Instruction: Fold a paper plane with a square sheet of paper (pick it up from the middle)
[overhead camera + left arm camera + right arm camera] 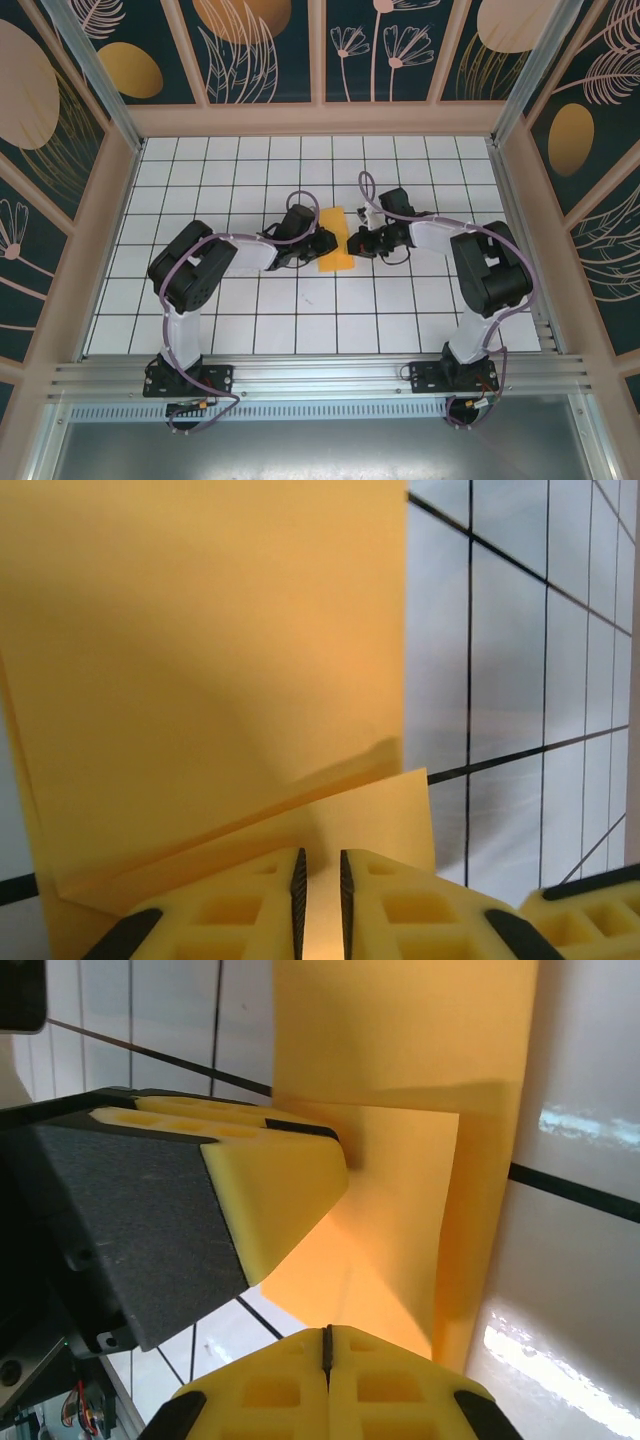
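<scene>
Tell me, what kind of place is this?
Probably a robot test booth in a lab: the left arm and right arm are bolted to a metal rail at a white grid table, boxed in by printed wall panels.

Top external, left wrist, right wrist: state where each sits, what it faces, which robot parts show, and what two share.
Top external: above and behind the bases, looking down on the table, both arms, the paper between left tool and right tool.
Left wrist: on the left arm, facing the paper past its own pads.
Right wrist: on the right arm, likewise, pads shut.
Shared: each wrist view catches the other tool.
</scene>
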{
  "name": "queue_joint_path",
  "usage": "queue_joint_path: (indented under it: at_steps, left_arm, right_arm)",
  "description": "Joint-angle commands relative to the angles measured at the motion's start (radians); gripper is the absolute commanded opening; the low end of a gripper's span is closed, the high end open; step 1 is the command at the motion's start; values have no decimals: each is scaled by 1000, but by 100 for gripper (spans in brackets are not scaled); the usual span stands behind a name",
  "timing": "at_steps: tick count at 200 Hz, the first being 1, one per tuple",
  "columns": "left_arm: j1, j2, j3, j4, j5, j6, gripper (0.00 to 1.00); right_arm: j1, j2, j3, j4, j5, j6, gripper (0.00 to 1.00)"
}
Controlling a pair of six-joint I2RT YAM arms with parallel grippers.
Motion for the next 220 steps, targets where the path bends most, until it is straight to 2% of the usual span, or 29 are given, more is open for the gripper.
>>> queue_joint_path:
  at_steps: [1, 28, 133, 220]
  left_arm:
    - [6, -56, 40, -63, -12, 37, 22]
    - [7, -78, 33, -54, 2, 38, 25]
    - [7, -61, 23, 11, 118, 28, 25]
    - [5, 8, 38, 17, 128, 13, 25]
  right_arm:
    - [-17, -29, -6, -25, -16, 1, 7]
    - [-13, -20, -27, -6, -73, 1, 6]
    - [-2, 84, -50, 83, -59, 48, 1]
    - [2, 150, -93, 190, -101, 104, 2]
